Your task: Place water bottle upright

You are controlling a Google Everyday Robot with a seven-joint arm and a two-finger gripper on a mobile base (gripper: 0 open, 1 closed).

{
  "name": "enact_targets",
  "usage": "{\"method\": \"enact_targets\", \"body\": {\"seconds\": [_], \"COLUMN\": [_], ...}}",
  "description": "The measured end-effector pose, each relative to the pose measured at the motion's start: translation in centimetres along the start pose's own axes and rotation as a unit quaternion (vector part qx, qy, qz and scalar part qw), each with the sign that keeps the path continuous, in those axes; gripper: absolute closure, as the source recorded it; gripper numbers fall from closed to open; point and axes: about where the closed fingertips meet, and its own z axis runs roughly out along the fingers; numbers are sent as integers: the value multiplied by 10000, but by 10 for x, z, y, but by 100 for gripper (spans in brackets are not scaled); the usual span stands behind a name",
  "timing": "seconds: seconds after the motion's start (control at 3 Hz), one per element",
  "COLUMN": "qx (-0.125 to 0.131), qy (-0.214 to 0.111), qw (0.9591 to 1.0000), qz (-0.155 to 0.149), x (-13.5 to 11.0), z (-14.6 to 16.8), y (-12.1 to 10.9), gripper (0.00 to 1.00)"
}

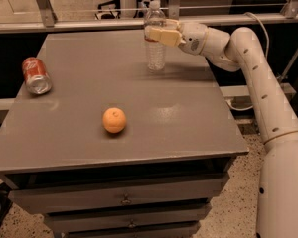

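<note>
Warm, rather dim light falls from above, leaving a soft sheen on the table (pixel 164 114) near its middle. The pale tool (pixel 161 35), opening about the water bottle (pixel 155 56) at the far edge, is brightly lit (underside shaded). A short shadow hugs the orange (pixel 114 120) — the drawers (pixel 124 198) below lie dark.

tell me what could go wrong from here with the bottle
1. The gripper is opening around the water bottle high up, at its label band, with the base on the table. The bottle is tall and narrow, so if the fingers drag sideways as they open, it may tip.
2. The bottle stands near the table's far edge, so a topple that way could roll it off.
</note>
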Motion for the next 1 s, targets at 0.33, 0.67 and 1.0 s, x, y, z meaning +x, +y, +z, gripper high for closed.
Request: {"method": "enact_targets", "body": {"seconds": [0.33,0.67,1.0], "qx": [7,25,114], "qy": [18,28,44], "qw": [10000,10000,9998], "qz": [52,87,131], "x": [3,5,9], "z": [-1,-2,-10], "y": [0,0,0], "gripper": [36,13,0]}}
